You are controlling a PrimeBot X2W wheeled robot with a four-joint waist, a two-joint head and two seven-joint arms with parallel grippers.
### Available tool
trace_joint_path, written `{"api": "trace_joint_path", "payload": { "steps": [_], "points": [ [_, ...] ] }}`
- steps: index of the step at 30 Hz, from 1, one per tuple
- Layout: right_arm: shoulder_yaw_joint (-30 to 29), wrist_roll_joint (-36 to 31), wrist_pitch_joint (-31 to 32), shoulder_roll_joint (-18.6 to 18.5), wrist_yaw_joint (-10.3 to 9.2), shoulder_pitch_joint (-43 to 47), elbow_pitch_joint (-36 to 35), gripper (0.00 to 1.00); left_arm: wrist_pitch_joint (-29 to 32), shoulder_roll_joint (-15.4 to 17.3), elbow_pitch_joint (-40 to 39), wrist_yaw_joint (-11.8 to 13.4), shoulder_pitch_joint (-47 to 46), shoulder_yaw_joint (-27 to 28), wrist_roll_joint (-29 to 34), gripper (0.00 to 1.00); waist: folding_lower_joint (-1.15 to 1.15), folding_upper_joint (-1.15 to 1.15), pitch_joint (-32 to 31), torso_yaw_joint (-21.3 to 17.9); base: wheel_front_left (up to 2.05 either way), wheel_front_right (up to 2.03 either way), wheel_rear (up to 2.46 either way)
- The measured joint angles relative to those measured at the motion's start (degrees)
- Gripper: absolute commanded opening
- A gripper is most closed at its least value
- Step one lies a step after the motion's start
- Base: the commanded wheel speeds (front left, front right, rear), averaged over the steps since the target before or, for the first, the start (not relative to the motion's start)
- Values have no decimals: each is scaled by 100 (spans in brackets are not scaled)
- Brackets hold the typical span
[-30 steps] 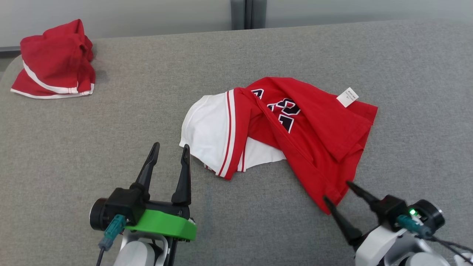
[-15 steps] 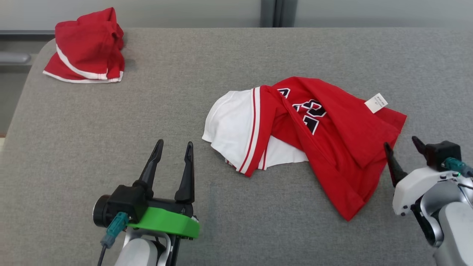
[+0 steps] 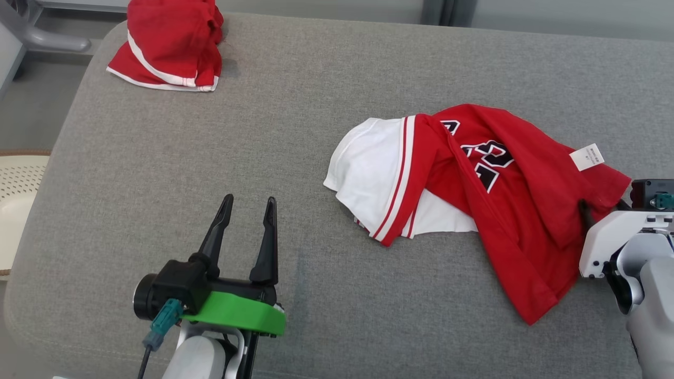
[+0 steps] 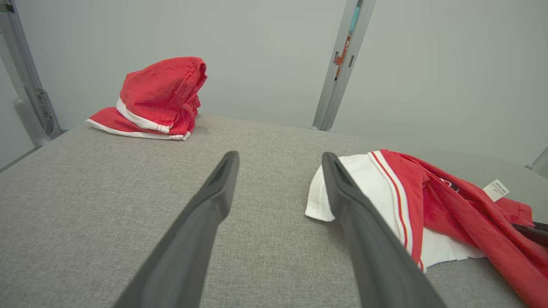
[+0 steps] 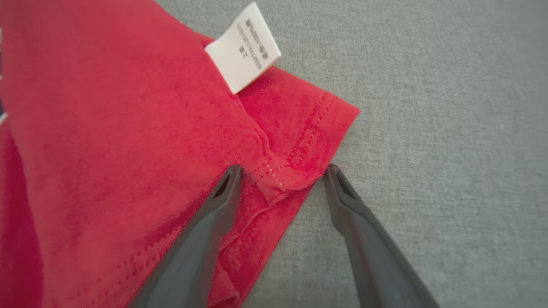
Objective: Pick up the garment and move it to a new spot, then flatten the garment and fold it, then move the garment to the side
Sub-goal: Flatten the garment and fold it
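Observation:
The garment [image 3: 474,184], a red and white jersey with dark numbers, lies crumpled on the grey padded surface [image 3: 263,131], right of centre. My right gripper [image 3: 605,205] is at its right corner, just below the white label [image 3: 587,157]. In the right wrist view the right gripper [image 5: 282,171] is open and straddles the stitched red hem [image 5: 278,171]: one finger rests over the cloth, the other over grey surface. My left gripper [image 3: 249,200] stands open and empty at the lower left, apart from the garment's white part [image 4: 364,192].
A second red garment [image 3: 168,45] with white trim lies heaped at the far left corner. The surface's left edge drops off beside a cream perforated object [image 3: 18,195]. A metal post [image 4: 342,64] stands behind the surface.
The head camera has turned, shifting the whole picture. My right gripper has gone from the garment's near tip up to its right corner by the label. The left gripper has moved a little sideways.

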Motion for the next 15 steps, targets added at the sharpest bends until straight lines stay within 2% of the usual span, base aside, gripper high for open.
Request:
{"api": "trace_joint_path", "payload": {
  "steps": [1, 8, 15],
  "points": [
    [33, 67, 26, -25, -1, -66, 77, 0, 0, 0, -4, 1, 0, -2, -5, 100, 0, 0, 14, 16, 0, 0, 0],
    [170, -38, -222, -490, 1, -667, 424, 0, 0, 0, -60, 18, -46, -22, -14, 100, 0, 0, 132, 58, 0, 0, 0],
    [294, -700, -801, -1004, 1, -1848, 676, 0, 0, -1, -90, 19, -196, -121, -89, 100, 0, 0, 266, 180, 0, 0, 0]
  ]
}}
